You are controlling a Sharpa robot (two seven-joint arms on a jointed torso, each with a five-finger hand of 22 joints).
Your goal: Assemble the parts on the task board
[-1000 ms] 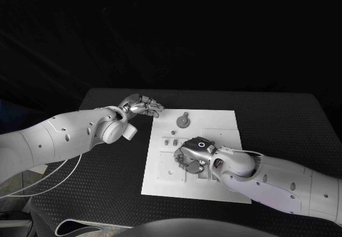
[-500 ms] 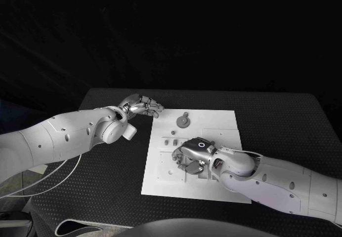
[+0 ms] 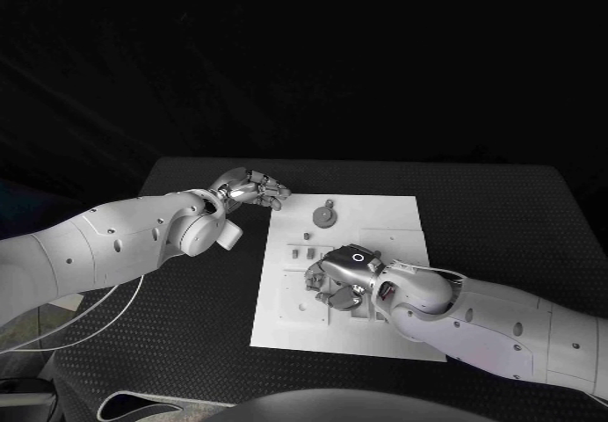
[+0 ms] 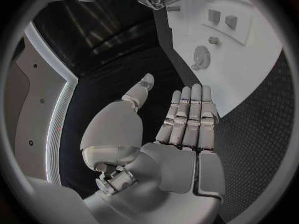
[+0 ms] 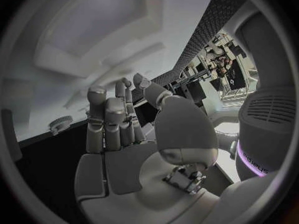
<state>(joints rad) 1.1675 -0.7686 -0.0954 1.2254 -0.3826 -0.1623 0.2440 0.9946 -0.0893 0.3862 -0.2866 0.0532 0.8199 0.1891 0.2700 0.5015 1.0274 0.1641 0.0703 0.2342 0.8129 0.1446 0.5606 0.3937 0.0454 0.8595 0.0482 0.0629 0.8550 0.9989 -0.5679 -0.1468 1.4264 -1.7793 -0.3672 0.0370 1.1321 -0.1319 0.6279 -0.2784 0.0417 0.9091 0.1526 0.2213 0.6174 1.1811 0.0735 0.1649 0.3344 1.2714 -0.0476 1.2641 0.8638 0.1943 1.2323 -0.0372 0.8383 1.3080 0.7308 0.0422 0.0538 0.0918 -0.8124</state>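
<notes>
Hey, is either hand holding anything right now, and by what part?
Left hand: nothing, fingers straight. Right hand, over the task board: nothing.

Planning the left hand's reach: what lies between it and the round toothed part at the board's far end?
Head view: only a bare strip of the white task board separates the left hand from the round toothed grey part.

Matt white task board (image 3: pixel 380 215); rough, textured black table (image 3: pixel 494 220).
</notes>
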